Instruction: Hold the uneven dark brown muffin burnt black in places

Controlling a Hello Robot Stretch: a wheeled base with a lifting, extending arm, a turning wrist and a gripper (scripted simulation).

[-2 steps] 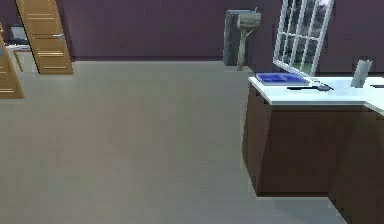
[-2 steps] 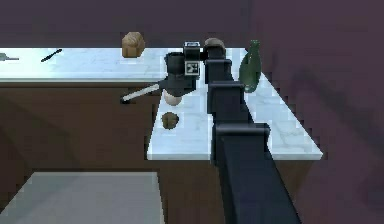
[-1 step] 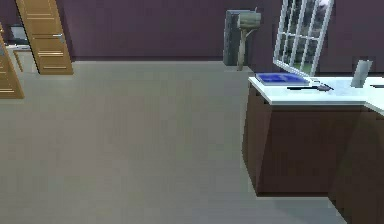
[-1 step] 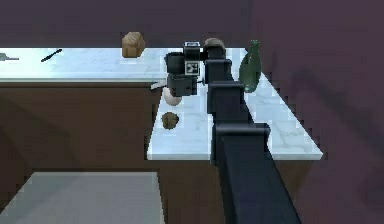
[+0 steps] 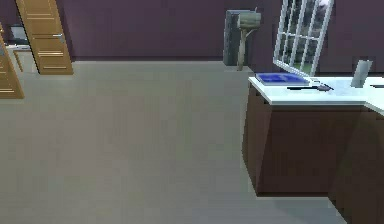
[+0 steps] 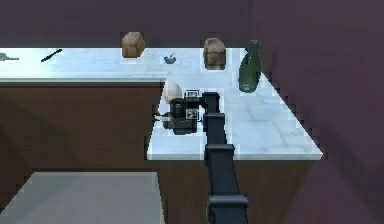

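The gripper (image 6: 168,114) is seen at the far end of the dark arm (image 6: 220,160), which is stretched out over the pale countertop (image 6: 262,132). How far its fingers stand apart cannot be told. Whether anything is held cannot be told either, because a pale rounded thing (image 6: 175,90) is set on the countertop just behind the fingers. Whether that thing is touched by the gripper cannot be made out.

Farther out, near the purple wall, a dark brown lump (image 6: 213,52) with blackish patches is found; it is taken for the muffin, though its shape is too small to be sure of. It is placed well apart from the gripper, beyond it and slightly toward the arm side view's right. A dark green vase (image 6: 249,68) is stood upright just beside that lump. A small dark object (image 6: 171,60) is seen to the lump's left, and a lighter tan lump (image 6: 131,44) farther left again. A thin dark utensil (image 6: 51,55) is laid near the view's left.

In the forward view, a white-topped dark cabinet (image 5: 290,140) is shown at the right, with a flat blue thing lying on it below a white-framed window (image 5: 300,35). Wooden doors (image 5: 45,35) are shown at the far left.
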